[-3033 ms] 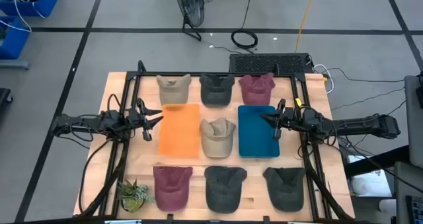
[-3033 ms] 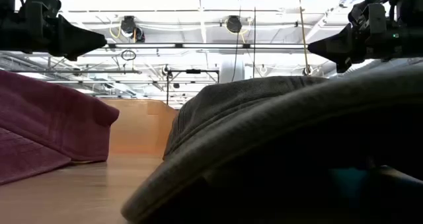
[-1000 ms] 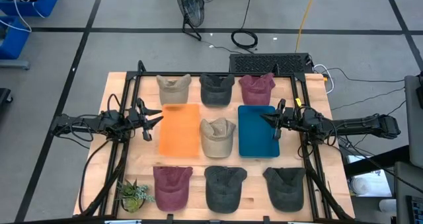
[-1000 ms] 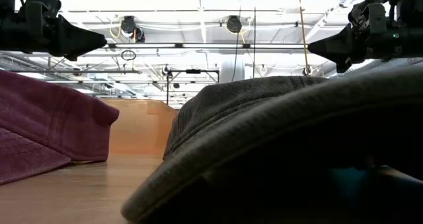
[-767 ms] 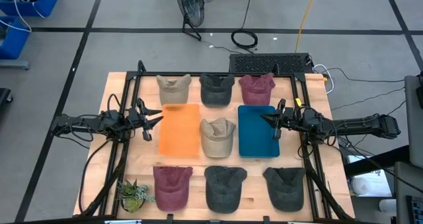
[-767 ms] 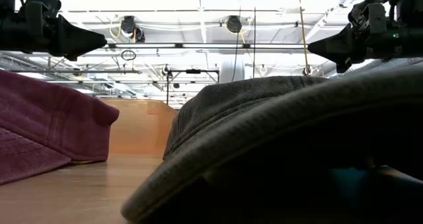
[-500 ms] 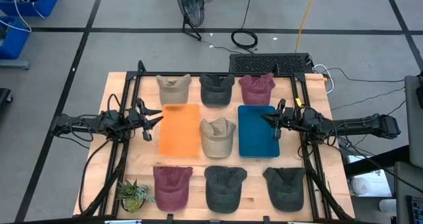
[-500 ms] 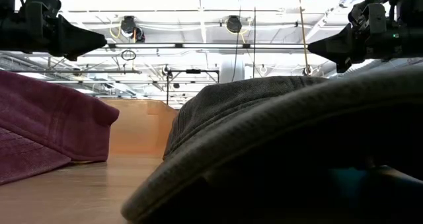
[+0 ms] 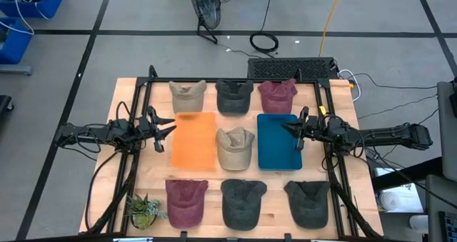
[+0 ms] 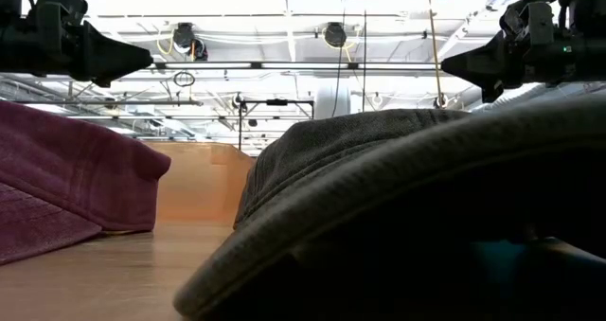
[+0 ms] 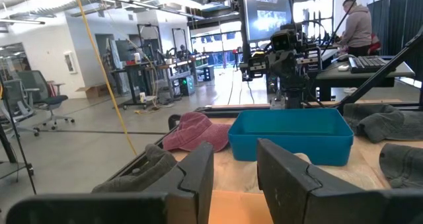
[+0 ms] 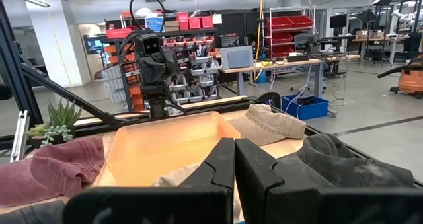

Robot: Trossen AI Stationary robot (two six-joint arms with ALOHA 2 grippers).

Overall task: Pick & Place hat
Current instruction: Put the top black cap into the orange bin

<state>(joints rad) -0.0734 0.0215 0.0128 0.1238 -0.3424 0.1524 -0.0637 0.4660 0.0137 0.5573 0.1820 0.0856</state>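
Note:
Several caps lie crown-up on the wooden table. A tan cap [image 9: 235,148] sits in the middle, between an orange bin [image 9: 194,139] and a blue bin [image 9: 278,140]. Tan [image 9: 188,96], dark grey [image 9: 234,97] and maroon [image 9: 278,96] caps line the far row. Maroon [image 9: 186,202], dark grey [image 9: 243,203] and grey [image 9: 308,202] caps line the near row. My left gripper [image 9: 164,128] hovers open left of the orange bin, touching nothing [image 11: 234,168]. My right gripper [image 9: 289,128] hovers shut over the blue bin's right part [image 12: 234,161].
A small potted plant [image 9: 146,210] stands at the near left corner. A black frame [image 9: 143,92] runs along the table's sides. The low view is partly blocked by the near dark grey cap [image 10: 398,217]. A person [image 11: 357,22] stands in the room beyond the table.

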